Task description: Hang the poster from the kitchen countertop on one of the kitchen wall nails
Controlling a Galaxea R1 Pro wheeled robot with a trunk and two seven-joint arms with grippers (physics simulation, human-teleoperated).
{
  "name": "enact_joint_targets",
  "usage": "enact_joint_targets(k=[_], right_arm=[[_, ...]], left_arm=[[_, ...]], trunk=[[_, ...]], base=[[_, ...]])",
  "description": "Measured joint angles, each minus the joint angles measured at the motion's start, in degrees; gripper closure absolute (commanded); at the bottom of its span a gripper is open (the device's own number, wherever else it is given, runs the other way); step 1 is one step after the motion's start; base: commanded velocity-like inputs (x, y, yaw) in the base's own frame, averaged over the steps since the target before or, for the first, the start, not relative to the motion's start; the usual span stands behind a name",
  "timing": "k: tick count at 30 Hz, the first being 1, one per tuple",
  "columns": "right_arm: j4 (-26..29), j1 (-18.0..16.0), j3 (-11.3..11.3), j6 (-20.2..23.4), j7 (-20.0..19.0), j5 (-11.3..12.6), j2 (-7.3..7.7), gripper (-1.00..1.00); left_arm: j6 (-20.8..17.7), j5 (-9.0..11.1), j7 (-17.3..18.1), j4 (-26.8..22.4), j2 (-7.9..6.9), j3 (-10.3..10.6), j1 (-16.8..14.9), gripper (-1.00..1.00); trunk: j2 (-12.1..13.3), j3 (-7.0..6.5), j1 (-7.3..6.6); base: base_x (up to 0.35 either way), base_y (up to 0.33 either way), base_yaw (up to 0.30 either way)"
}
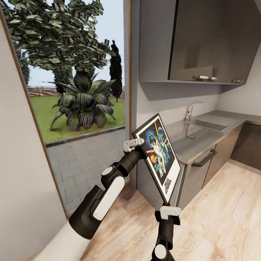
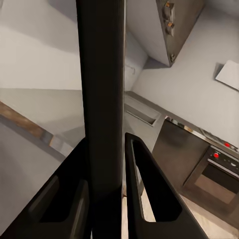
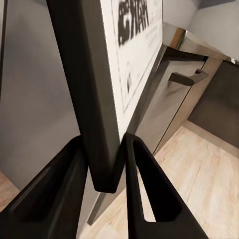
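Black-framed rectangular Star Wars poster (image 1: pixel 159 156) off the shiny grey steel kitchen countertop (image 1: pixel 203 139), pinched edge-on between both jaw pairs, left gripper (image 1: pixel 135 144) at its upper edge, right gripper (image 1: pixel 170 211) at its bottom corner; likely to twist or slip if the arms drift apart.

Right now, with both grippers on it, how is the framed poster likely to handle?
The poster looks rigid: its frame edge runs straight between the left gripper and right gripper. Probably light. Gripped on thin edges, it may pivot or slip.
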State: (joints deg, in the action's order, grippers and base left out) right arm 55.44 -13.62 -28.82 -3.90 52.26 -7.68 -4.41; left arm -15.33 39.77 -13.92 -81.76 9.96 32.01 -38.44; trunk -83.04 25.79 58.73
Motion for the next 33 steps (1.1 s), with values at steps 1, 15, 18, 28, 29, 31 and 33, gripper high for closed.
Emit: enact_joint_targets(k=[1, 15, 18, 28, 29, 31, 33], right_arm=[[0.00, -0.01, 0.01, 0.00, 0.00, 0.00, -0.01, 1.00], [-0.02, -0.03, -0.48, 0.20, -0.11, -0.26, 0.00, 1.00], [0.03, -0.02, -0.48, 0.20, -0.05, -0.28, 0.01, 1.00], [0.15, -0.03, -0.47, 0.13, -0.03, -0.26, 0.69, 1.00], [0.15, -0.04, -0.47, 0.12, -0.03, -0.25, 0.85, 1.00], [0.16, -0.04, -0.47, 0.12, -0.03, -0.25, 0.97, 1.00], [0.16, -0.04, -0.47, 0.12, -0.03, -0.26, 1.06, 1.00]], left_arm=[[0.00, -0.01, 0.00, -0.01, 0.00, 0.00, 0.00, 1.00], [-0.15, 1.08, 0.03, -0.20, 0.04, -0.06, -0.01, -1.00], [-0.18, 1.09, 0.15, -0.34, 0.04, -0.15, -0.01, -1.00], [-0.25, 1.15, 0.75, -6.69, -2.02, -0.26, 4.16, -1.00], [-0.16, 1.22, 1.05, -7.47, -3.58, -0.19, 5.22, -1.00], [-0.10, 1.58, 1.65, -7.82, -4.60, -0.12, 5.91, -1.00], [-0.04, 2.82, 3.54, -8.11, -5.79, -0.09, 6.54, -1.00]], trunk=[[0.00, 0.00, 0.00], [0.00, 0.00, 0.00], [0.00, 0.00, 0.00], [0.00, 0.00, 0.00], [0.00, 0.00, 0.00], [0.00, 0.00, 0.00], [0.00, 0.00, 0.00]], base=[[0.000, 0.000, 0.000], [0.000, 0.000, 0.000], [0.000, 0.000, 0.000], [0.000, 0.000, 0.000], [0.000, 0.000, 0.000], [0.000, 0.000, 0.000], [0.000, 0.000, 0.000]])
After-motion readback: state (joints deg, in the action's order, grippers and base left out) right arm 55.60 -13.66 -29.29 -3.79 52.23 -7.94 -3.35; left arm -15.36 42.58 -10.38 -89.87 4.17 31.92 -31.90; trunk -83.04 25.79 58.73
